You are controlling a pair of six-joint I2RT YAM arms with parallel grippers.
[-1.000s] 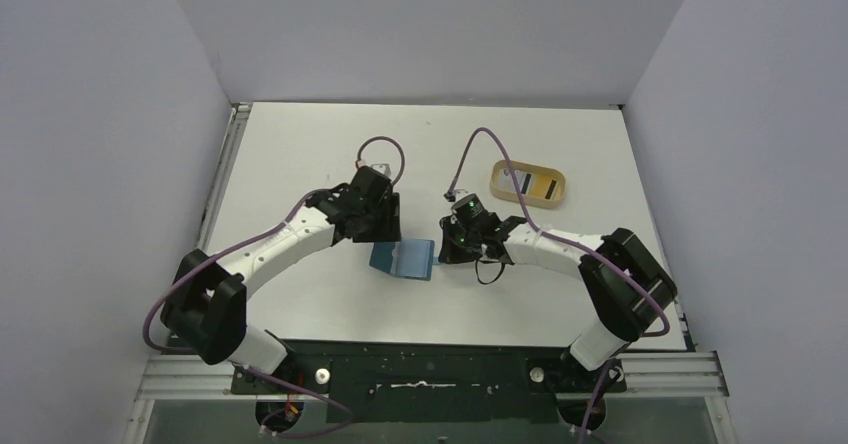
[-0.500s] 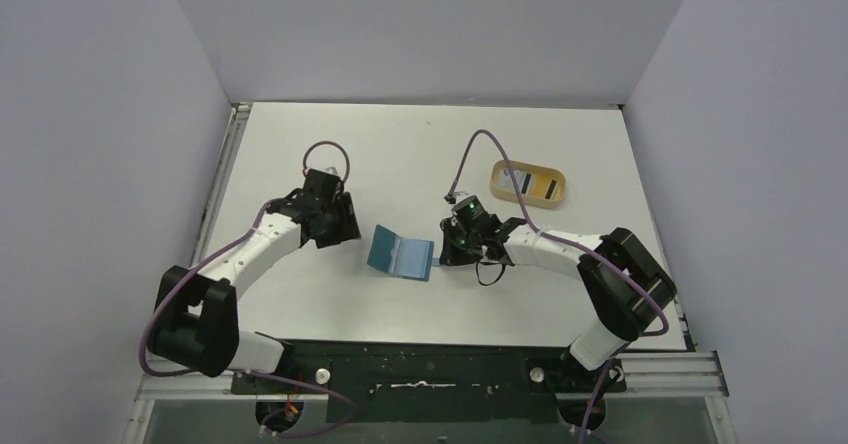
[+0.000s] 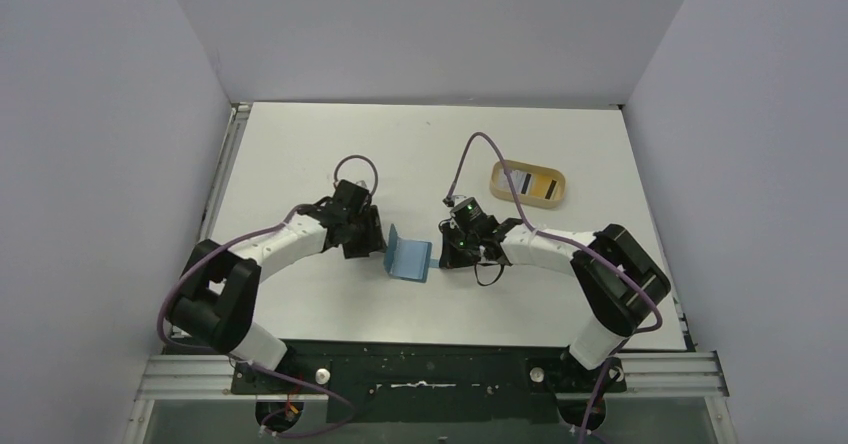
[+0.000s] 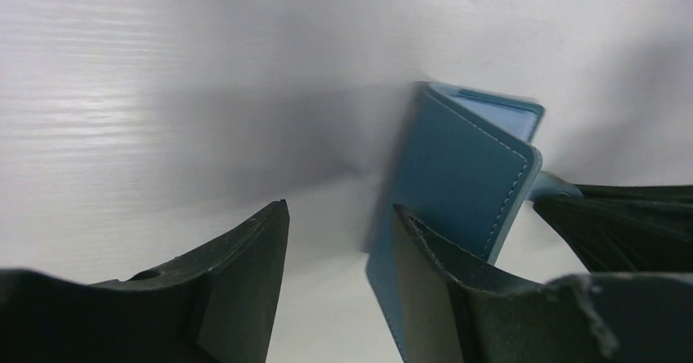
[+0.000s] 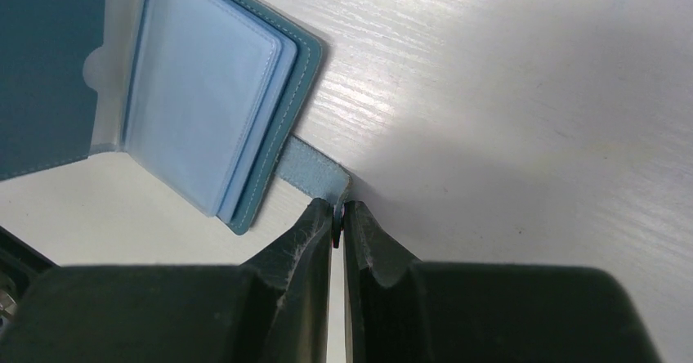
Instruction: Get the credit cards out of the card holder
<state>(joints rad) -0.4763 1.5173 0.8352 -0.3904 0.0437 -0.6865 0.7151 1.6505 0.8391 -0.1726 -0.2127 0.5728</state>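
The teal-blue card holder [image 3: 410, 256] lies open mid-table, its left cover tilted up. My right gripper [image 3: 447, 251] is shut on its snap tab [image 5: 315, 175]; the right wrist view shows the pale clear sleeves [image 5: 204, 109] inside, and I cannot tell whether they hold cards. My left gripper [image 3: 373, 237] is open just left of the holder, with nothing between the jaws. In the left wrist view its right finger [image 4: 437, 285] lies against the outside of the raised cover [image 4: 458, 167]. A whitish credit card with a black stripe [image 3: 516, 179] lies in the tan tray.
The tan rounded tray [image 3: 497, 169] sits at the back right, behind my right arm, with a yellow card [image 3: 543, 187] beside the striped one. Purple cables loop above both wrists. Grey walls close the table on three sides.
My left gripper drew away to the left, then came back right against the holder. The holder's left cover stayed tilted up. The right gripper stayed put.
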